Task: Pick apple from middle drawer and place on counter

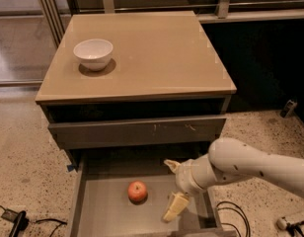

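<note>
Gripper: pale two-finger gripper (172, 186) on the white arm, hanging inside the open drawer toward its right edge; its fingers are spread apart and hold nothing, one tip toward the back edge, the other toward the front.
Apple: small round red apple with a yellowish blush (137, 191), resting on the drawer floor about midway between the left and right walls, just beside the gripper on its left and not touching it.
Drawer: wide, shallow dark-grey middle drawer (105, 212), pulled out below the scratched grey drawer front (137, 131).
Counter: glossy tan-beige counter top (157, 48), with a white ceramic bowl (94, 53) near the middle of its left edge.
Handling: probably light and firm, with a smooth waxy skin (so it may roll or slip if nudged from one side); it could bruise under a hard squeeze.
Where to hold: likely across the widest part, one finger on each side, low enough to pass the fullest bulge and clear of the stem end.
Risk: a finger touching first could push the apple toward the left wall.
Drop spot: the front-right corner of the counter looks suitable, well apart from the bowl.
</note>
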Robot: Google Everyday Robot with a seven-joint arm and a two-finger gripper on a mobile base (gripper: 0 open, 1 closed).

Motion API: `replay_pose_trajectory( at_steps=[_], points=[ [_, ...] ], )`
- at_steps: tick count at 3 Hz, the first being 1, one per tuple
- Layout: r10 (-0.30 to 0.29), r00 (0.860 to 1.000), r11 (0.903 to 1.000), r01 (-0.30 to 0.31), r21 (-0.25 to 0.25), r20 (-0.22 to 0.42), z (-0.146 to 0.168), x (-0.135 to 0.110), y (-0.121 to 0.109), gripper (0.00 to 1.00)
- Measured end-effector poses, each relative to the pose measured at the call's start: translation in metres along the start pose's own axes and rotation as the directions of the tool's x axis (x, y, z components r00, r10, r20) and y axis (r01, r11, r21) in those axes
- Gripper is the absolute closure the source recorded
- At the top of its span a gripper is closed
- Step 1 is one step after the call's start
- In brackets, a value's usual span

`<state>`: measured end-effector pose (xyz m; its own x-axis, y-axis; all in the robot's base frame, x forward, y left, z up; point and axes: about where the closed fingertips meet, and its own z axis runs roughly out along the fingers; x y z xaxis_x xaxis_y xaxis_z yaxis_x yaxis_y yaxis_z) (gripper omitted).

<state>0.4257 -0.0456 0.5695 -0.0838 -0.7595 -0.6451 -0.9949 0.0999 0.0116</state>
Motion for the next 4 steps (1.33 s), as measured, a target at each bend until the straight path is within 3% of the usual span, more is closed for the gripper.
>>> replay_pose_trajectory(
  at_steps=[1,2,3,4],
  points=[
    [0.039,0.999,0.9979,-0.040,-0.052,-0.030,0.063,0.016,-0.003,0.00],
    [0.051,0.998,0.9978,-0.052,-0.040,-0.039,0.087,0.021,-0.014,0.00],
    [-0.003,1.000,0.9958,0.001,0.091,0.023,0.068,-0.008,-0.054,0.00],
    [-0.002,1.000,0.9959,-0.001,0.090,0.024,0.072,-0.007,-0.056,0.00]
  ],
)
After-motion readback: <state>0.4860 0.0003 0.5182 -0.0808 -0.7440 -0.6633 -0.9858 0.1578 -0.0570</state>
